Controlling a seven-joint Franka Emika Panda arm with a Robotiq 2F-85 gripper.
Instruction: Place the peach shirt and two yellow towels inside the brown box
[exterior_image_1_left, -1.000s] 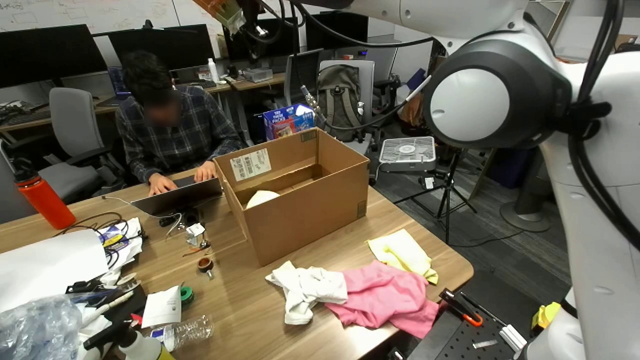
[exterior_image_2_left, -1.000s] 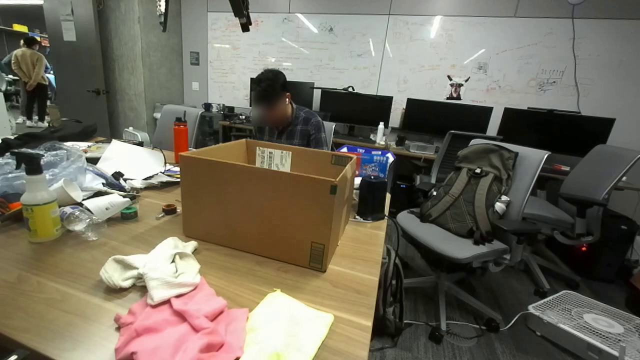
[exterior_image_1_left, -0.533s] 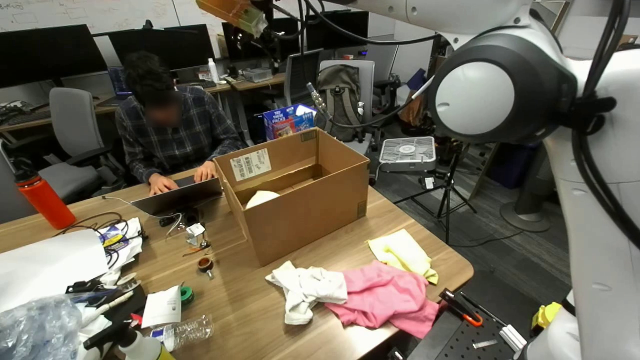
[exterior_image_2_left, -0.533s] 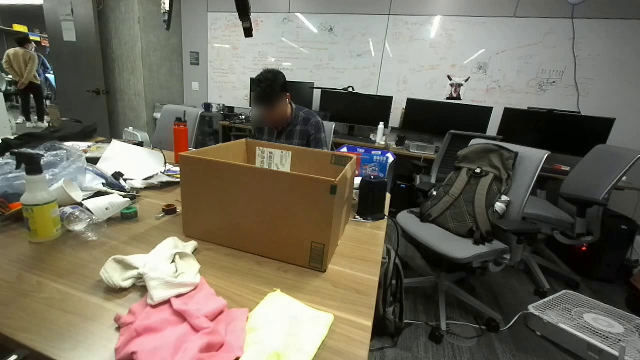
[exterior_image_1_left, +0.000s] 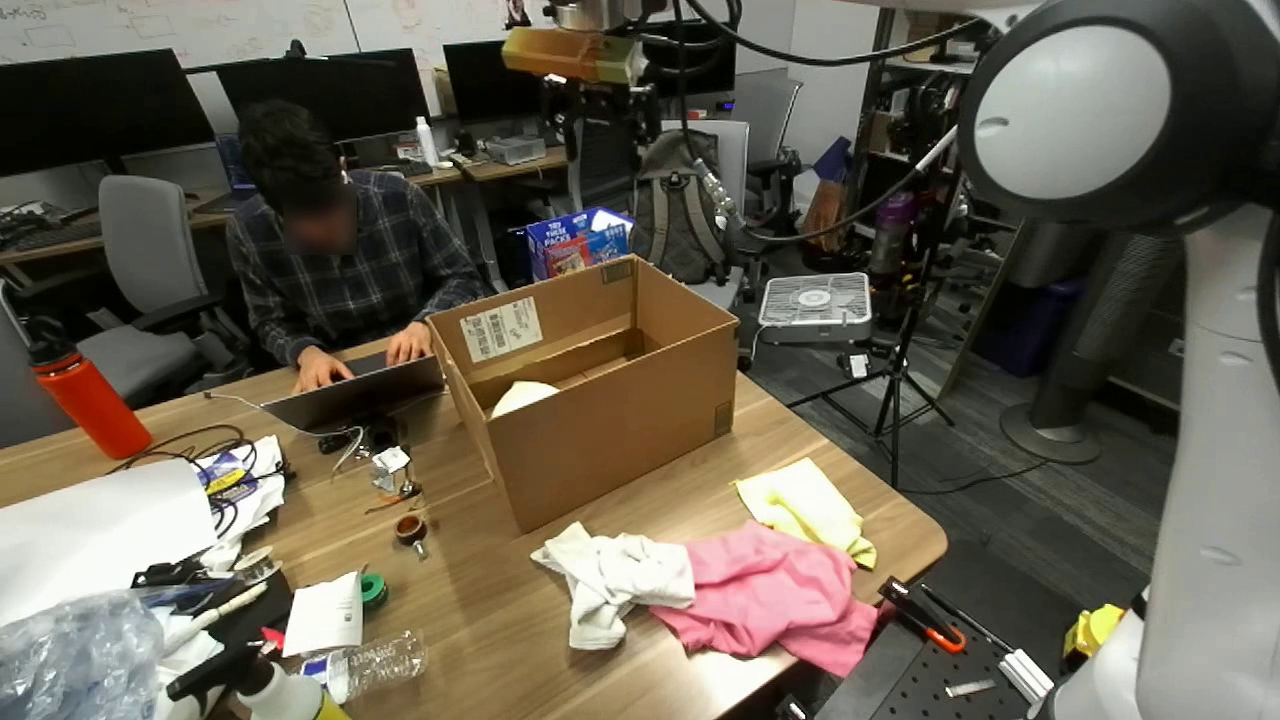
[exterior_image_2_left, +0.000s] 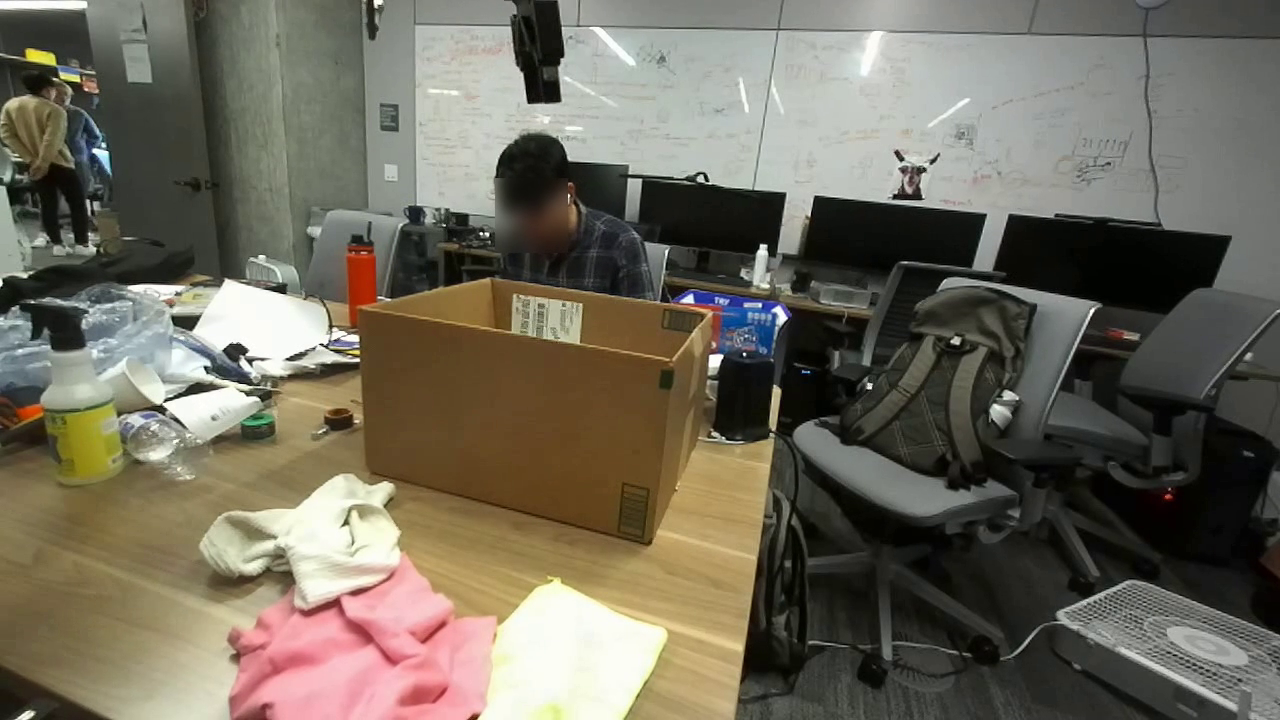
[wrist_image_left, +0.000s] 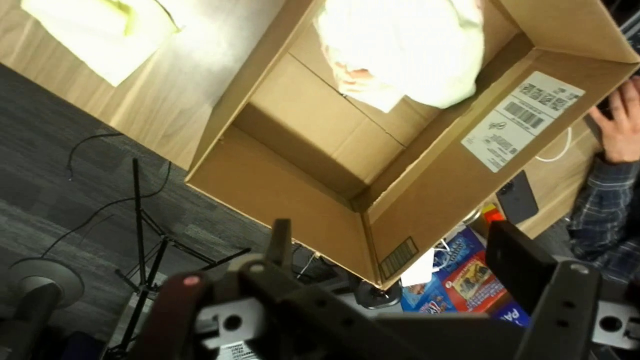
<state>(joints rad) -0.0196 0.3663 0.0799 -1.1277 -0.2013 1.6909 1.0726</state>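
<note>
Scanning an exterior view left to right, I find the large brown cardboard box (exterior_image_1_left: 610, 450), the soft pale peach shirt (wrist_image_left: 352, 80) bundled inside, glare washing out much of it only in the wrist view; my black two-fingered gripper (exterior_image_1_left: 601, 145), fingers spread apart, higher than the box; a crumpled whitish cloth (exterior_image_1_left: 625, 580); a bright pink cloth (exterior_image_1_left: 770, 595); one pale yellow towel (exterior_image_1_left: 805, 505) on the wooden table (exterior_image_1_left: 680, 500), touching the pink.

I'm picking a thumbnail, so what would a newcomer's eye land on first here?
Probably the big open box on the table, pale cloth glaring bright inside it in the wrist view. Next, perhaps, the pink cloth near the box, lying between a whitish cloth and a yellow towel in both exterior views. Higher up, the gripper hangs open and empty.
</note>
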